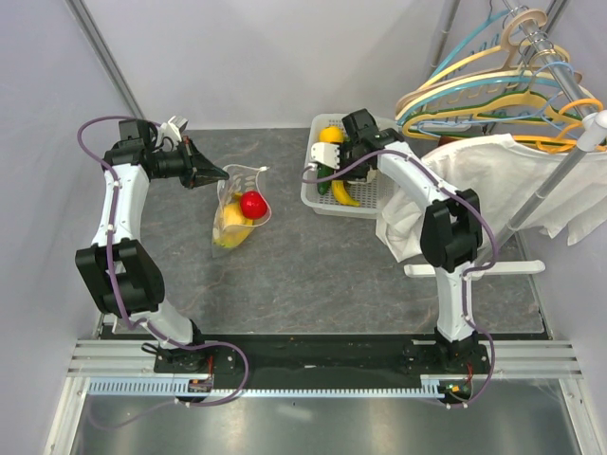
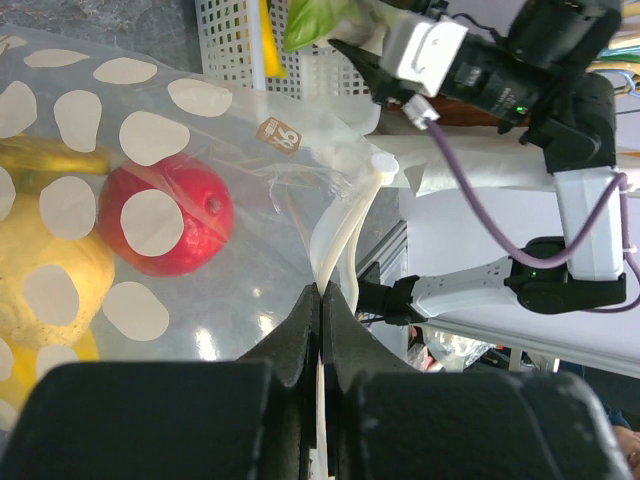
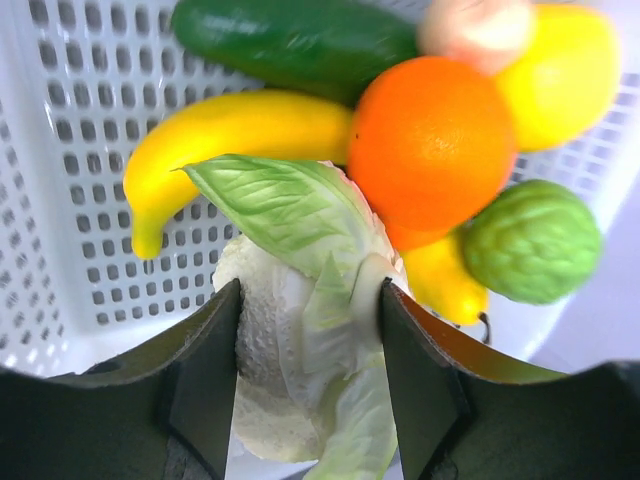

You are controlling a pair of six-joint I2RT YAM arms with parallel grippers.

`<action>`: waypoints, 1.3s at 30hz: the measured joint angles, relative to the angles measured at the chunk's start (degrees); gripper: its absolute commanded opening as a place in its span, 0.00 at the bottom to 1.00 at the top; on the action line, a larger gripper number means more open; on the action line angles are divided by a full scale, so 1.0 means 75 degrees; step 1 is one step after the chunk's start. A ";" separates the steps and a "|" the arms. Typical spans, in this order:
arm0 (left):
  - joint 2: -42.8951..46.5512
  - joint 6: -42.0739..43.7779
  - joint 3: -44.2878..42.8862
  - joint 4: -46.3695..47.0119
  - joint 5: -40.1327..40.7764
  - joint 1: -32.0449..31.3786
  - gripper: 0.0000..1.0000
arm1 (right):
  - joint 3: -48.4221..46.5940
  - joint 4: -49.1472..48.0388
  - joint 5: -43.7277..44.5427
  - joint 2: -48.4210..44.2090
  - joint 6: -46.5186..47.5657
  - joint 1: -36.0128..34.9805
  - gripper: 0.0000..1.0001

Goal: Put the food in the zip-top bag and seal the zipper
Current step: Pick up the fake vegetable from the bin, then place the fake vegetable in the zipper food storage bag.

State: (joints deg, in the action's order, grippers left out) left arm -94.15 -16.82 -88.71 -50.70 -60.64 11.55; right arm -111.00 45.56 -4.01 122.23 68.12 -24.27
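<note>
The left hand (image 2: 322,292), bottom centre, is pinched onto the zipper (image 2: 342,232) of the zip-top bag (image 2: 200,150), whose brown label (image 2: 278,135) seems to read "96"; the right hand (image 3: 310,295) clamps the cauliflower piece (image 3: 265,310).

Tabletop (image 1: 313,256): dark grey, mottled, stone-like finish. Walls (image 1: 247,57): pale, plain, closing in back and both sides. Slanted metal pole (image 1: 102,47) at back left. Clothes rail (image 1: 569,87) at right, hung with coloured hangers (image 1: 474,90); white garment (image 1: 541,185) draped below. Ribbed aluminium frame (image 1: 104,360) along near edge. Light even, shadows soft, probably from overhead.
</note>
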 measured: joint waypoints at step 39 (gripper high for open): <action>-0.0163 -0.0067 0.0061 0.0224 0.0015 0.0000 0.02 | 0.0300 -0.5094 -0.5546 -0.2550 -1.3411 -0.0554 0.45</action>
State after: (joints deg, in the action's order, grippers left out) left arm -95.37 -17.32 -88.25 -49.01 -60.53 11.55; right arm -108.75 7.35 -45.60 103.11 -32.47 -28.42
